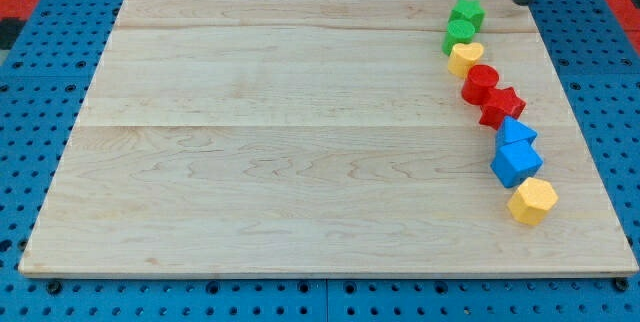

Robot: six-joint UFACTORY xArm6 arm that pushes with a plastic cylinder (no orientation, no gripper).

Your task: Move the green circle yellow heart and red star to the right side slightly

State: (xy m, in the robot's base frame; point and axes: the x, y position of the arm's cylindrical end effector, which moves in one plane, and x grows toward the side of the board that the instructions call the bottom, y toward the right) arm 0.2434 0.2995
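While rod waits at view's top right:
Tip (521,1): above-right of green star (467,12); no claw fitted, so nothing gripped or released
Targets: green circle (459,32), yellow heart (465,57), red star (502,106); all near board's right edge (580,132)
Neighbours: red circle (480,82) wedged between heart and star; blue blocks (516,154), yellow hexagon (532,201) below
Risk: chain touching; one shove likely drags red circle along, or tips a target off the board
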